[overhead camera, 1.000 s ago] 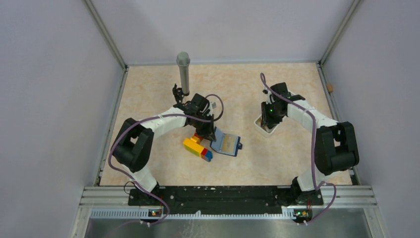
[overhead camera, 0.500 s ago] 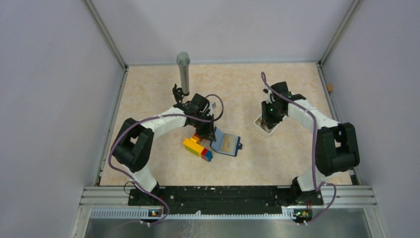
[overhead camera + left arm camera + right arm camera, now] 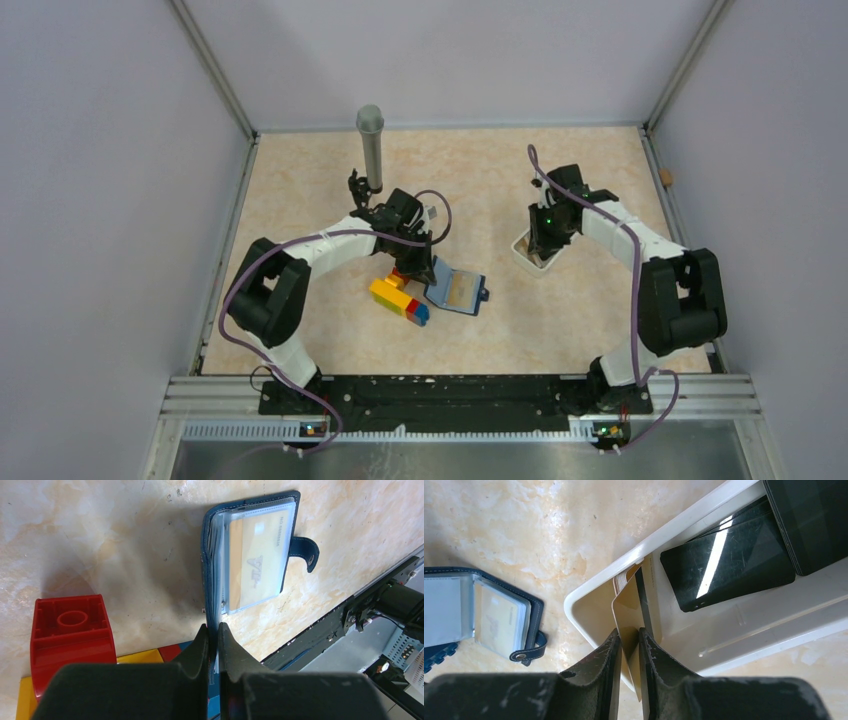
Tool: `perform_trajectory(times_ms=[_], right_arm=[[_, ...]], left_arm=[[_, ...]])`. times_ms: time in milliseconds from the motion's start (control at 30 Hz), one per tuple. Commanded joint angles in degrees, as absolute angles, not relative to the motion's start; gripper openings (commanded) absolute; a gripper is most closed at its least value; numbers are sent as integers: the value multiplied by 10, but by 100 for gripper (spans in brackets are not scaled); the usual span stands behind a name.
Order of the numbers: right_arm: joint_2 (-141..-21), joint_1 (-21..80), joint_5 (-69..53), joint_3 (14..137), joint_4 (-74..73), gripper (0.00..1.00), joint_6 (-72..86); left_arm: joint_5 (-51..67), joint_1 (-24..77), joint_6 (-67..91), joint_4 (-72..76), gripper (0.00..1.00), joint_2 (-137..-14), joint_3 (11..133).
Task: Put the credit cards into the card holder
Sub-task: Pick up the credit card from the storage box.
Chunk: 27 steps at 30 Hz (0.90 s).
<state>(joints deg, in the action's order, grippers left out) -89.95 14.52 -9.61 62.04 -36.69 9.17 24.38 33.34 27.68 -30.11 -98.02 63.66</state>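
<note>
Tightened right hand (image 3: 629, 635) pinches a gold card (image 3: 626, 607) in the tray (image 3: 734, 625); wallet (image 3: 255, 555), seemingly clamped by left hand (image 3: 213, 630), lies leftward.

"What sort of place was it?"

"A robot test cell in a lab. Plain grey panel walls (image 3: 100, 200) boxed in the table (image 3: 480, 170), with aluminium posts (image 3: 213, 70) running to the upper corners."

"Anything else?"

"Two white-and-black arms (image 3: 320, 245) were bolted to a black rail (image 3: 440, 395) along the bottom of the frame, with purple cables (image 3: 633, 310) looping off them."
</note>
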Motion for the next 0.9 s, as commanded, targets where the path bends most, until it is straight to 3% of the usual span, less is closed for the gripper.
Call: perform_trajectory(times_ms=[0, 467, 867], right_arm=[[-874, 153, -119, 650, -375, 17, 100], [-863, 153, -80, 665, -401, 9, 109], [-885, 152, -125, 645, -384, 12, 106]], left_arm=[[241, 330, 269, -301, 0, -973, 658], [241, 331, 270, -301, 0, -976, 656], [242, 331, 270, -301, 0, -974, 656]])
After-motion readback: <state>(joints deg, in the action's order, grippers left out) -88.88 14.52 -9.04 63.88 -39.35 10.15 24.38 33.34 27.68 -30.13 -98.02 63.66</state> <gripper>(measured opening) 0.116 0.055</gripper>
